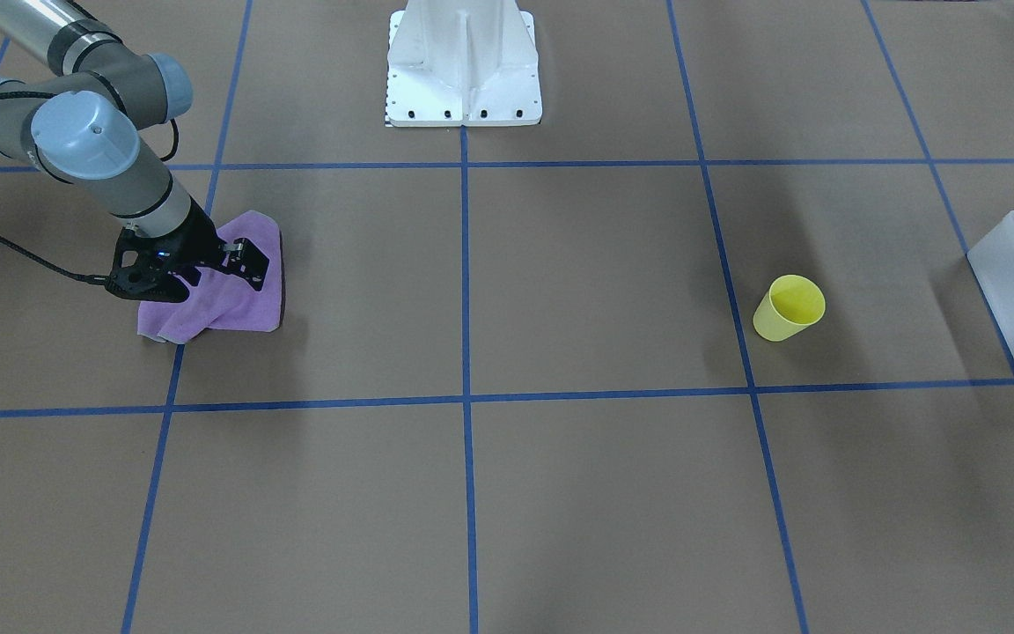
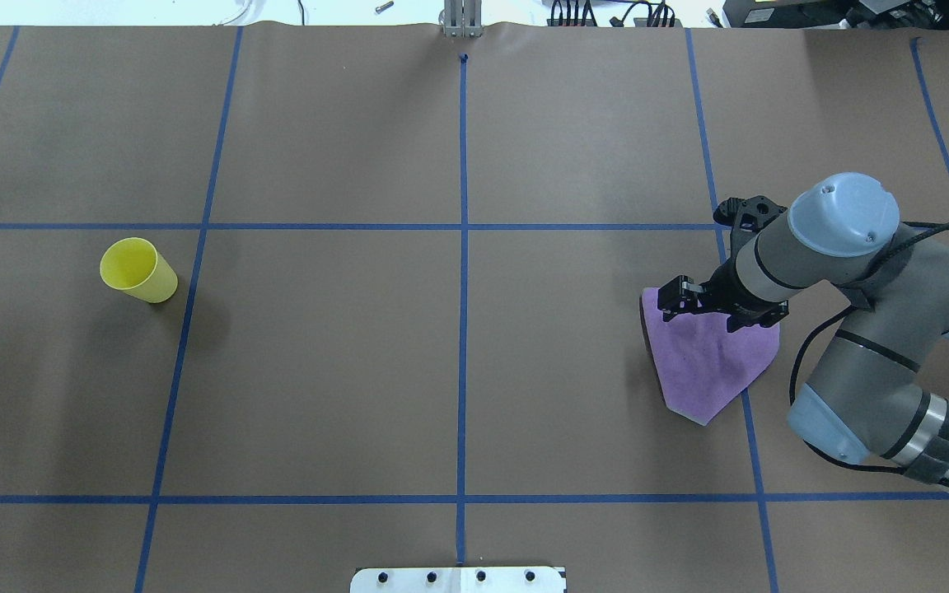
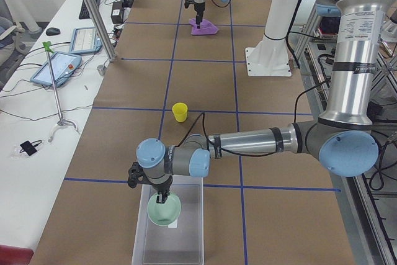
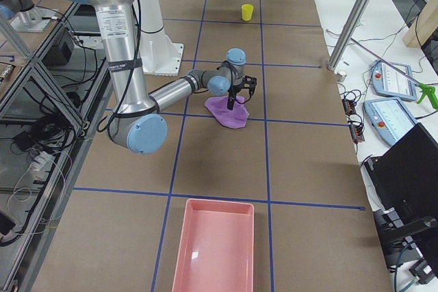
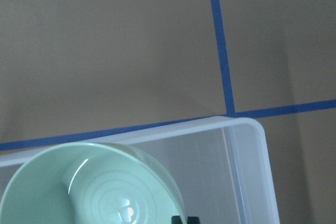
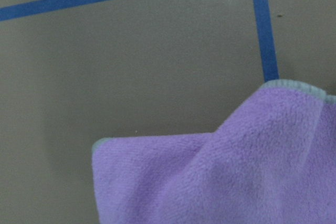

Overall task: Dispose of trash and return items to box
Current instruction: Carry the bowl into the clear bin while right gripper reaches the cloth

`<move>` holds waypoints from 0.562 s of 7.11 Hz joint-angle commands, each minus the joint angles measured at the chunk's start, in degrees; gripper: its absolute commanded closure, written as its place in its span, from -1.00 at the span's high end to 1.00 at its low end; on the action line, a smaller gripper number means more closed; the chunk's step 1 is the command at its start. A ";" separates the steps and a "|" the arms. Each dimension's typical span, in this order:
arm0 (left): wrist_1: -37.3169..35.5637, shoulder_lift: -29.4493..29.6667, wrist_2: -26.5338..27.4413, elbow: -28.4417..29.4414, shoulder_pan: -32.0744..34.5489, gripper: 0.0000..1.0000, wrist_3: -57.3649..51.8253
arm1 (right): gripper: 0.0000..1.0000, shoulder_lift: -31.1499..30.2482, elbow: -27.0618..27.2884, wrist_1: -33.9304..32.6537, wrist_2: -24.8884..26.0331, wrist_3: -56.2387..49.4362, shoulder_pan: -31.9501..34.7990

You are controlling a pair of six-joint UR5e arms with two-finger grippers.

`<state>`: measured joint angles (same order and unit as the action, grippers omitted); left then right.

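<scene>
- Your L pincer hung over the box w/ the mint bowl. Only a black tip showed at the bowl's rim in the wrist view, but the bowl hung tilted, so I judged it pinched by the rim.
- In the wrist view the bowl sat at 7 o'clock, within the box's outline, w/ the box's corner at 4 o'clock. Couldn't tell whether it touched the box floor.
- Step in hand, as I read it: setting the bowl down in the box. You needed a straight descent, levelling the bowl near the floor, then a low release. A drop from height risked a bounce or tip-over.
- Placing it toward one end looked wise, leaving room for the yellow cup. That cup stood mouth-up at 9 o'clock on the desk in the overhead view, apart from the box.
- Your R pincer sat low on the purple cloth at 3 o'clock. Its jaws were wide apart.
- The arms were well apart, so no clash risk showed.
</scene>
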<state>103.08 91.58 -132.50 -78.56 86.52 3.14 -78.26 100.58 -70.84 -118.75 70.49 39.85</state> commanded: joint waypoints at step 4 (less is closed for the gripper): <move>5.99 1.93 0.14 4.11 -3.64 0.30 4.25 | -0.59 3.38 -3.73 0.26 -1.04 2.28 -0.40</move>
<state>108.58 92.63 -132.36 -74.94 83.03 7.18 -75.05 96.65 -70.54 -119.09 72.33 39.12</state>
